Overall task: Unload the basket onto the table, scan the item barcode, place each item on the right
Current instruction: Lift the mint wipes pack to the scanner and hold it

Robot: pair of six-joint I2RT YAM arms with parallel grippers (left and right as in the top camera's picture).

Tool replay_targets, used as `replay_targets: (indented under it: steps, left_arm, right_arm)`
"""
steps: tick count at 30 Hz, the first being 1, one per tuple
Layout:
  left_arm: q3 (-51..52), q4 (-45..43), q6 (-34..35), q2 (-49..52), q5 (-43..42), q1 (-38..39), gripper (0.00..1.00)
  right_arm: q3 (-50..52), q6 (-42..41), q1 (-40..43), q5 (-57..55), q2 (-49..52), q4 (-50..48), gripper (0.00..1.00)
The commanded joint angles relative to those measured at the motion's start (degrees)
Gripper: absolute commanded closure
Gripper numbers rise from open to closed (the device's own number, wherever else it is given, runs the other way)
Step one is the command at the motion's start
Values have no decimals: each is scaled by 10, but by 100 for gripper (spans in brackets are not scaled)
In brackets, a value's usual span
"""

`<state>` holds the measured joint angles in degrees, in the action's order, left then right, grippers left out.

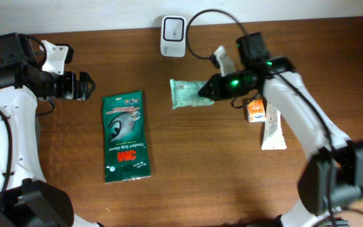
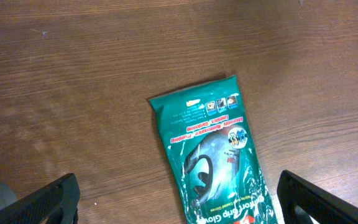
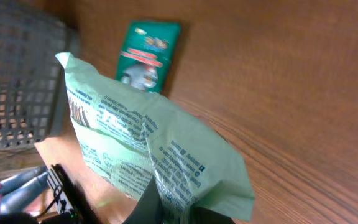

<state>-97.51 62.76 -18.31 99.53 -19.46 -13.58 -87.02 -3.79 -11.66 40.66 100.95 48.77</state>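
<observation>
A pale green packet (image 1: 186, 93) with printed text lies left of my right gripper (image 1: 207, 89), which is shut on its right end. In the right wrist view the packet (image 3: 148, 140) sticks out from my right gripper (image 3: 178, 206), its end pinched between the dark fingers. A barcode shows on the side I see. A white scanner (image 1: 173, 36) stands at the table's back edge, just above the packet. My left gripper (image 1: 88, 85) is open at the left, with nothing in it. In the left wrist view the left gripper (image 2: 179, 190) hovers above a dark green gloves packet (image 2: 219, 162).
The dark green gloves packet (image 1: 126, 135) lies flat left of centre and also shows far off in the right wrist view (image 3: 148, 56). A small orange box (image 1: 255, 111) and a white tube (image 1: 273, 129) lie under the right arm. A grey mesh basket (image 3: 14, 87) is beside the table.
</observation>
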Motion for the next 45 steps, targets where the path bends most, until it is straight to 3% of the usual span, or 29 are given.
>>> replay_targets:
  steps: [1,8,12,15,18,20,23,27,29,31,33,36,45]
  left_arm:
    - [-8,-1,-9,-9,-2,-1,1]
    - [-8,-1,-9,-9,-2,-1,1]
    - [-8,-1,-9,-9,-2,-2,1]
    - [-8,-1,-9,-9,-2,-2,1]
    - [-8,-1,-9,-9,-2,-1,1]
    - [-8,-1,-9,-9,-2,-2,1]
    - [-8,-1,-9,-9,-2,-2,1]
    - [-8,-1,-9,-9,-2,-2,1]
    - [-8,-1,-9,-9,-2,-2,1]
    - [-8,-1,-9,-9,-2,-1,1]
    - [-8,-1,-9,-9,-2,-1,1]
    - [-8,-1,-9,-9,-2,-1,1]
    - [-8,-1,-9,-9,-2,-1,1]
  right_arm:
    - [-14,36,13,22,-79,14,96]
    - [-14,33,16,2,-139,72,96]
    - [-27,-27,0,-130,-125,66,96]
    - [-108,-36,-26,-222,-75,77,96]
    - [-191,-33,-75,-390,-17,64,96]
    - [-216,18,-131,-581,33,-24,96]
    - [-216,86,-165,-728,89,-155,96]
    - [-216,306,-168,-751,199,-396,96]
    - [-216,373,-168,-763,231,-471,96]
    - [-216,509,-168,-763,290,-596,96]
    - [-216,583,-167,-763,327,-664,96]
    - [-216,636,-161,-758,361,-717,96]
    - [-216,633,-157,-754,367,-718,96]
